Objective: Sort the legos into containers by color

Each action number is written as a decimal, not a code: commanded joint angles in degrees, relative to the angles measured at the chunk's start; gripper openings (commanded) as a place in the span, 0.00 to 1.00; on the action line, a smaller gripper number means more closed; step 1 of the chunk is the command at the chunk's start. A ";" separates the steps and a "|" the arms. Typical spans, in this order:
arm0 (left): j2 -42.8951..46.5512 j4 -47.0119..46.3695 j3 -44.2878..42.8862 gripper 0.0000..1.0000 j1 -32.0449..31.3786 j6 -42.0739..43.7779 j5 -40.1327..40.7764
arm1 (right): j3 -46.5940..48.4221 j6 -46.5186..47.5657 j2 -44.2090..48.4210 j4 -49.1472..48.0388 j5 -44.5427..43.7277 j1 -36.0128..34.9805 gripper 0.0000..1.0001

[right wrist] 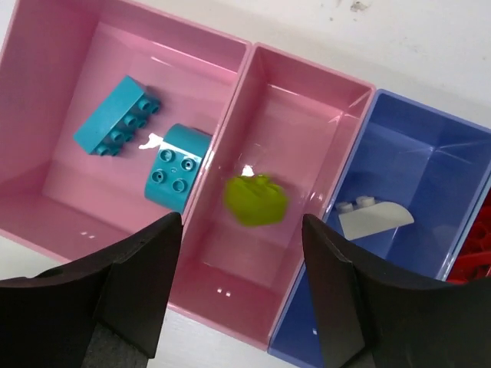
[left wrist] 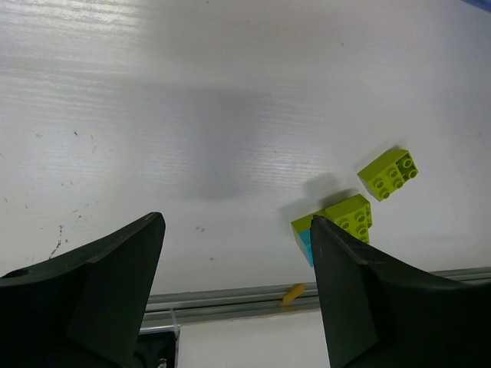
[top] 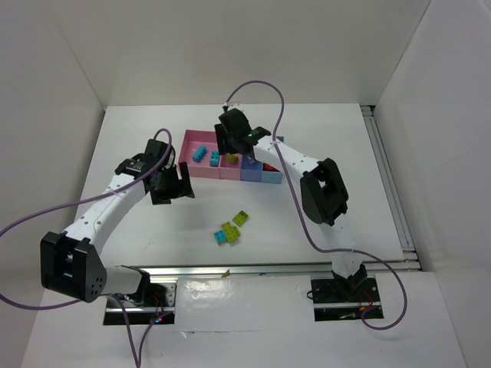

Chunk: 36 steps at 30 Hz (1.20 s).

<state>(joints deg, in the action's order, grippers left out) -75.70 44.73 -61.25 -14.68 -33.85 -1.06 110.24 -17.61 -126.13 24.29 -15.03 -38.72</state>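
Observation:
The containers form a row of four bins [top: 187, 165]. In the right wrist view the left pink bin [right wrist: 46, 100] holds two cyan legos [right wrist: 117, 115] [right wrist: 176, 167]. The second pink bin [right wrist: 307, 123] holds a blurred lime lego [right wrist: 256, 201]. The blue bin [right wrist: 430, 161] holds a white lego [right wrist: 376, 218]. Red legos [right wrist: 477, 253] show at the right edge. My right gripper [right wrist: 242, 222] [top: 230, 152] is open and empty above the second pink bin. My left gripper [left wrist: 236, 222] [top: 177, 190] is open and empty over bare table. One lime lego [left wrist: 388, 173] [top: 241, 218] and a lime and cyan cluster [left wrist: 351, 215] [top: 227, 233] lie on the table.
A metal rail [left wrist: 230, 300] runs along the table's near edge, with a small yellow piece [left wrist: 293, 294] on it. White walls enclose the table on three sides. Purple cables loop from both arms.

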 commanded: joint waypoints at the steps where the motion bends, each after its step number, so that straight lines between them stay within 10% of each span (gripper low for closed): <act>1: -0.15 -0.70 -2.47 0.87 -0.09 -0.61 0.70 | -0.43 0.73 5.25 -0.39 -2.81 0.49 0.72; 11: -1.82 -1.31 -4.14 0.87 -0.09 0.44 0.71 | -29.69 -6.11 27.32 4.96 -2.12 -3.02 0.57; 17: -2.87 -1.84 -4.66 0.87 -0.62 0.97 0.18 | -40.78 -20.95 33.04 6.03 1.76 -6.90 0.81; 36: 0.99 -1.84 0.43 0.87 -1.14 3.44 0.18 | -35.62 -32.84 18.12 8.40 1.06 -11.46 0.81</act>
<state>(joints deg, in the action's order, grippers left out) -76.60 43.29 -61.34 -15.59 -31.46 -0.32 71.02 -47.72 -107.44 29.89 -11.84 -49.25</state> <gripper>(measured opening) 0.873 0.817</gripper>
